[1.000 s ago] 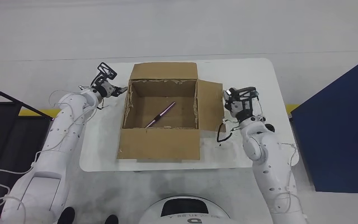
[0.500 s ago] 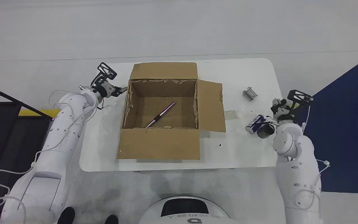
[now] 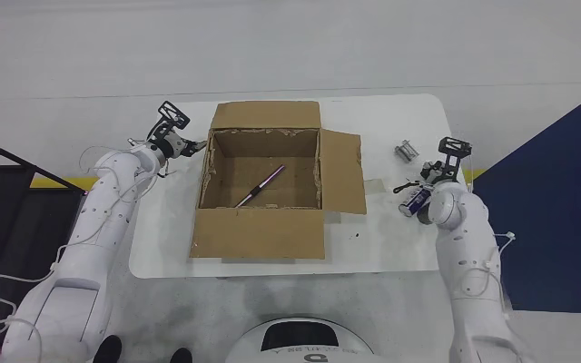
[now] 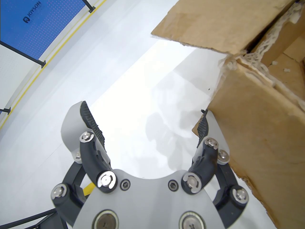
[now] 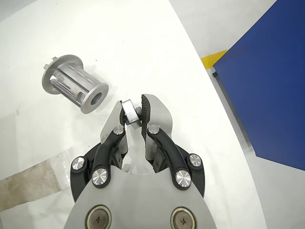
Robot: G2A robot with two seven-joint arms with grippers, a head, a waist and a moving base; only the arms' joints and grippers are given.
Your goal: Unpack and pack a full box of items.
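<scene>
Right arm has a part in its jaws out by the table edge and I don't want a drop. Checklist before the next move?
1. Grip of right gripper on small metal part: ok. The jaws are shut on it, but only at the tips.
2. Clearance from flanged metal cylinder: ok. It lies on its side on the table, apart from the part.
3. Height of the part above the table: cannot tell.
4. State of left gripper: ok. The jaws are open and empty, beside a corner of the cardboard box.
5. Box emptied: not ok. A purple pen lies inside.
</scene>
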